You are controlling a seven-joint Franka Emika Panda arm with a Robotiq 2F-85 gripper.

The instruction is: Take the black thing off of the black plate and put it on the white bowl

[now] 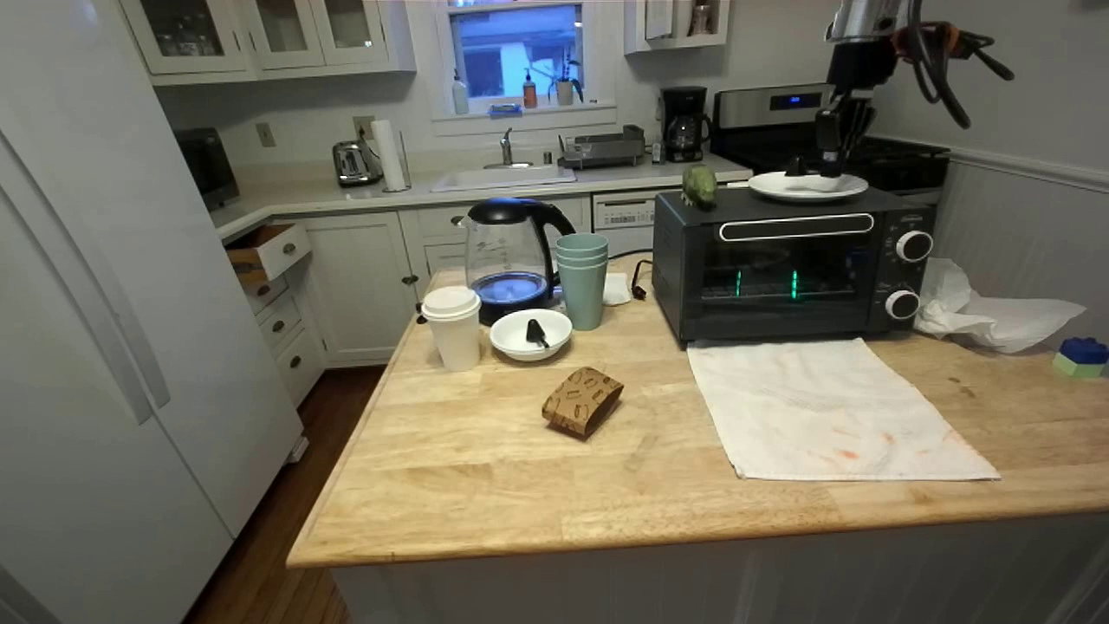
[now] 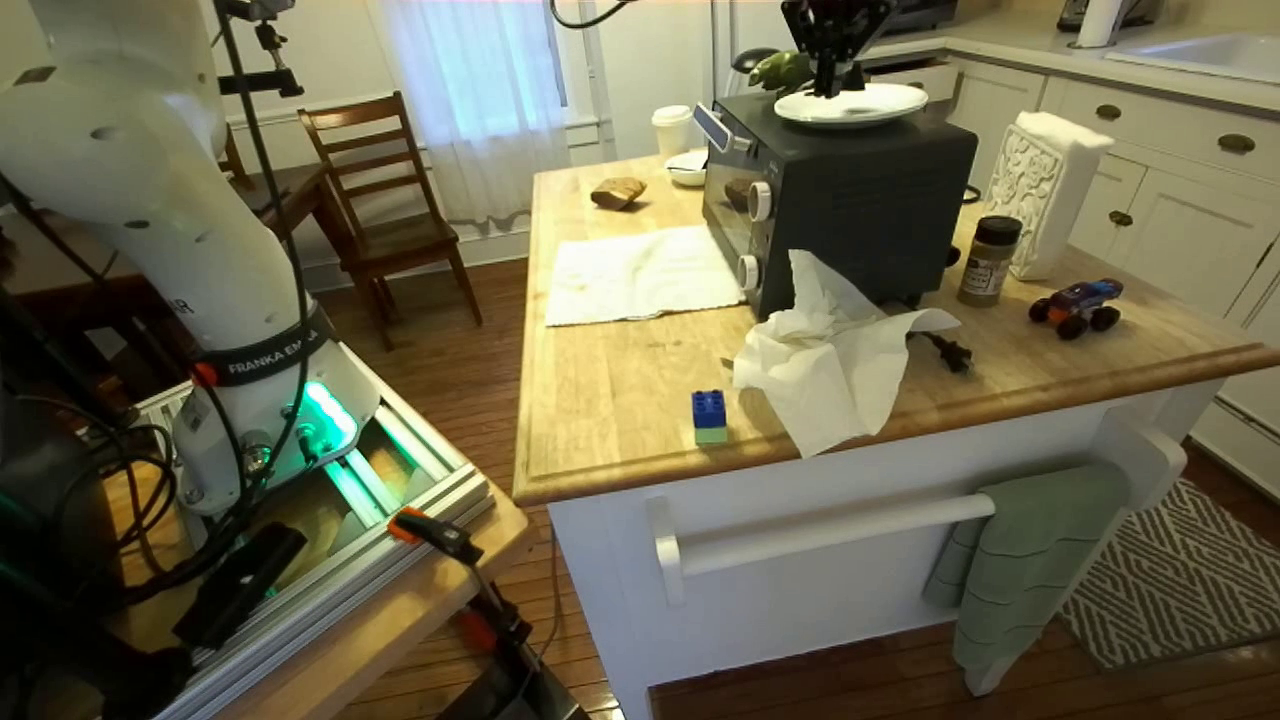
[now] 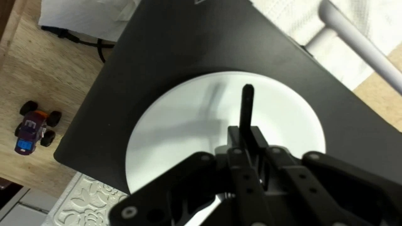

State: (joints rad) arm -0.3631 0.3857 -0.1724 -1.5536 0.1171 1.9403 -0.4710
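— What does the Robotiq gripper point(image 3: 246, 129) hold?
— In the wrist view, a slim black stick point(image 3: 247, 103), pinched between its closed fingertips above the white plate point(image 3: 284, 106) on the toaster oven point(image 1: 784, 260).
— Is the stick touching the plate?
— I can't tell for certain; the fingers hide part of it.
— And the white bowl point(image 1: 509, 332)?
— In an exterior view it stands on the wooden countertop point(image 1: 450, 485), well apart from the gripper, between the lidded white cup point(image 1: 455, 336) and 3 nested green cups point(image 1: 582, 286). A small black piece point(image 1: 535, 331) lies inside.
— Anything nearby?
— The glass kettle point(image 1: 509, 253) stands behind the bowl; a brown cardboard cup sleeve point(image 1: 582, 400) lies in front.
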